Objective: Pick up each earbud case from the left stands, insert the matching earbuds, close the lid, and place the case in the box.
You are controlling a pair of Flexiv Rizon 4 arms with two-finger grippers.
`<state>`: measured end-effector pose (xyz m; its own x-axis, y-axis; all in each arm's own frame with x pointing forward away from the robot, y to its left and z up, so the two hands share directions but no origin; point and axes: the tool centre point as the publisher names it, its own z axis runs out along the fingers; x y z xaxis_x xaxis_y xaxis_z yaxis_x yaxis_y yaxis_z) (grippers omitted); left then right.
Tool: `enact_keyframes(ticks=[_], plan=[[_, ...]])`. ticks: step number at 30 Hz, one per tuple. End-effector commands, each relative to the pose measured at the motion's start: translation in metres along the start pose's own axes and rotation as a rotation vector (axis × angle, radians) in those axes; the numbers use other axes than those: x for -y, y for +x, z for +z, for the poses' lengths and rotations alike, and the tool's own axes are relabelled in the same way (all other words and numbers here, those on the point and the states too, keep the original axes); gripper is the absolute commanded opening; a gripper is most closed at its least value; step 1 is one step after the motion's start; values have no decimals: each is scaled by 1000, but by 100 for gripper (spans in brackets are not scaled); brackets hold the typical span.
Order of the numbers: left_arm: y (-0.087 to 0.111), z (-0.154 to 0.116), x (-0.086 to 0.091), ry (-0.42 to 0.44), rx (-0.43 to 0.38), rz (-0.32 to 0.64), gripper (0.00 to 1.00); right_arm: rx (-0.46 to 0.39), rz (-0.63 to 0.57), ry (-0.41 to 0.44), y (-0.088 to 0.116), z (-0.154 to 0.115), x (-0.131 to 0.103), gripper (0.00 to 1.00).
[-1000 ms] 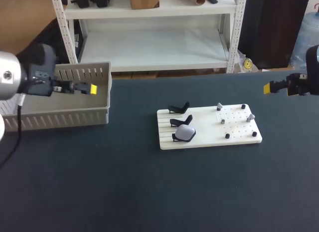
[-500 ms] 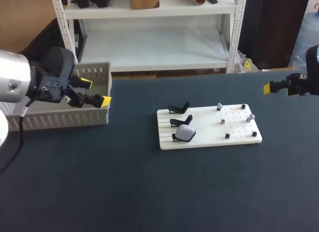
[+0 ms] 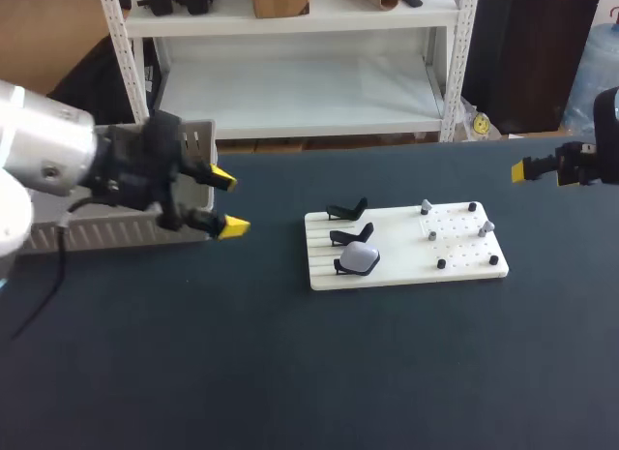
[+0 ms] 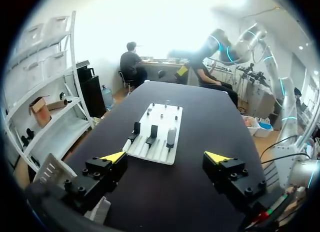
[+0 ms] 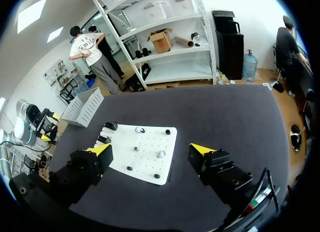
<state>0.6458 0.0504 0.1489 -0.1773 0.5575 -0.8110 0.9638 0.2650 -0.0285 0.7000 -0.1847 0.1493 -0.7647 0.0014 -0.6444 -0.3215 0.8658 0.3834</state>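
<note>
A white board (image 3: pixel 406 256) lies mid-table with three black stands along its left side. The nearest stand carries a pale grey earbud case (image 3: pixel 362 258); the other two stands (image 3: pixel 348 224) are bare. Small earbuds (image 3: pixel 486 225) sit on pegs on the board's right half. My left gripper (image 3: pixel 228 203) hangs open and holds nothing, between the grey box (image 3: pixel 116 194) and the board. In the left wrist view the case (image 4: pixel 171 136) and board (image 4: pixel 160 153) lie ahead of the open left gripper (image 4: pixel 166 157). My right gripper (image 5: pixel 150 149) is open and holds nothing, raised to the right of the board (image 5: pixel 150 142), at the table's far right (image 3: pixel 537 169).
The grey slatted box stands at the table's back left, also in the right wrist view (image 5: pixel 84 106). Dark tabletop (image 3: pixel 309 373) stretches in front of the board and box.
My left arm has swung from over the box to the right and forward, towards the board, its fingers turning. The right arm has not moved.
</note>
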Motion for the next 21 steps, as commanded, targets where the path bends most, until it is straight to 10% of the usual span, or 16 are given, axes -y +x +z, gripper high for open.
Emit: enact_keyframes(ticks=[1, 21], plan=[[-7, 46, 12, -56, -58, -13, 100, -2, 0, -1, 0, 0, 0, 100], [12, 124, 30, -94, -9, 53, 100, -2, 0, -1, 0, 0, 0, 100]])
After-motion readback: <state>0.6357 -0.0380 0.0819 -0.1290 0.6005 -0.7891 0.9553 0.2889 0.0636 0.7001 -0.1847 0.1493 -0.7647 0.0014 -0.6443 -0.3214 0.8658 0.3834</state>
